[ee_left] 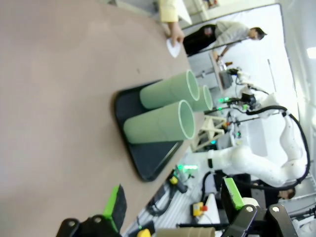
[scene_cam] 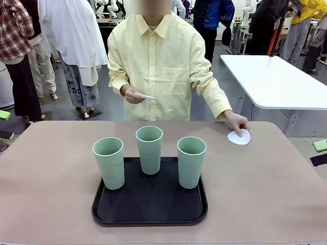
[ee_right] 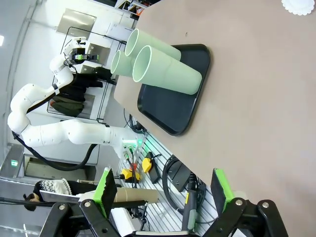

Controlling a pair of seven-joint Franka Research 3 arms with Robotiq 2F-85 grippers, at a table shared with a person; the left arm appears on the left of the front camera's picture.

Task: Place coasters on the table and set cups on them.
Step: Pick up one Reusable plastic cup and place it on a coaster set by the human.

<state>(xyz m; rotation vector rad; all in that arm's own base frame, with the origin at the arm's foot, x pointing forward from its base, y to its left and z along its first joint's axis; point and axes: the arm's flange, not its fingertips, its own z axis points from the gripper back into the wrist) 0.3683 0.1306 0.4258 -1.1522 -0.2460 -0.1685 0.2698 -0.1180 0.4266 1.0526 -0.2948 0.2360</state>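
Three pale mint-green cups stand on a black tray (scene_cam: 148, 206): left (scene_cam: 109, 163), middle (scene_cam: 149, 150), right (scene_cam: 191, 162). At the table's (scene_cam: 265, 194) far right, the person's hand (scene_cam: 236, 121) presses a white lacy coaster (scene_cam: 239, 137) down onto it. Their other hand holds more coasters (scene_cam: 145, 95) at chest height. My left gripper (ee_left: 173, 202) is open off the table's side, far from the cups (ee_left: 165, 123) and the coaster (ee_left: 173, 48). On the opposite side my right gripper (ee_right: 163, 190) is open too, well away from the cups (ee_right: 168, 73) and the coaster (ee_right: 298, 6).
The tray (ee_right: 182, 111) sits centre-front of the table. A white glossy table (scene_cam: 276, 81) stands behind on the right. Other people are farther off. Bare tabletop lies left, right and behind the tray.
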